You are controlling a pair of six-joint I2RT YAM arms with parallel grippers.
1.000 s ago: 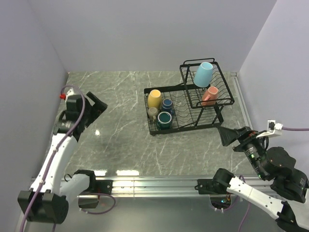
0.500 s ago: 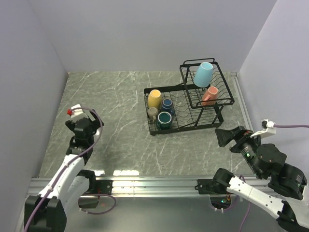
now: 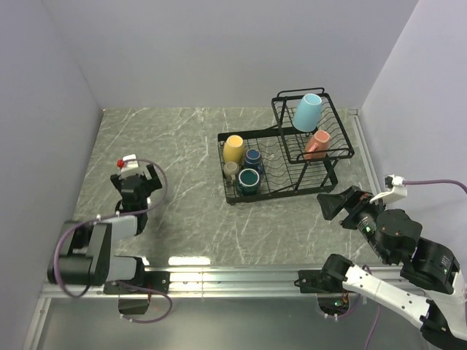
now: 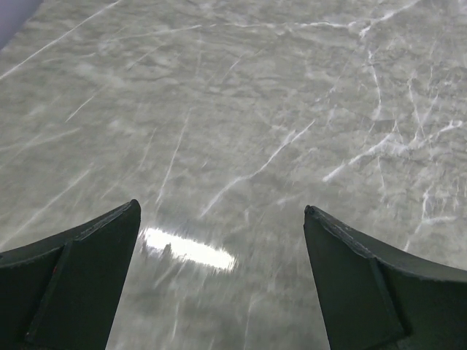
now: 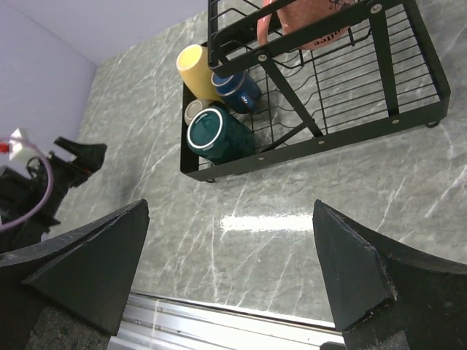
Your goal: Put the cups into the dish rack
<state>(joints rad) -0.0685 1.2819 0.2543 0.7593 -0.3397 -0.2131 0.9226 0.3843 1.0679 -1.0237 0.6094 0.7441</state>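
Note:
The black wire dish rack (image 3: 288, 182) stands right of the table's middle. Its lower tray holds the yellow mug (image 3: 233, 149), the navy mug (image 3: 253, 159), the small olive-tan mug (image 3: 230, 170) and the dark green mug (image 3: 248, 180). Its upper basket holds the light blue mug (image 3: 308, 111) and the salmon-pink mug (image 3: 317, 144). My left gripper (image 3: 136, 179) is open and empty, low over bare marble (image 4: 241, 109) at the near left. My right gripper (image 3: 328, 205) is open and empty, in front of the rack (image 5: 321, 135). Its view shows the green mug (image 5: 215, 135) and yellow mug (image 5: 195, 69).
Purple walls close in the table on three sides. A metal rail (image 3: 233, 275) runs along the near edge, with both arm bases on it. My left arm (image 5: 69, 164) shows at the left of the right wrist view.
My left arm has bent with its elbow lifted, so its gripper now points down. My right gripper has drifted left and a little nearer. The mugs and rack have not moved.

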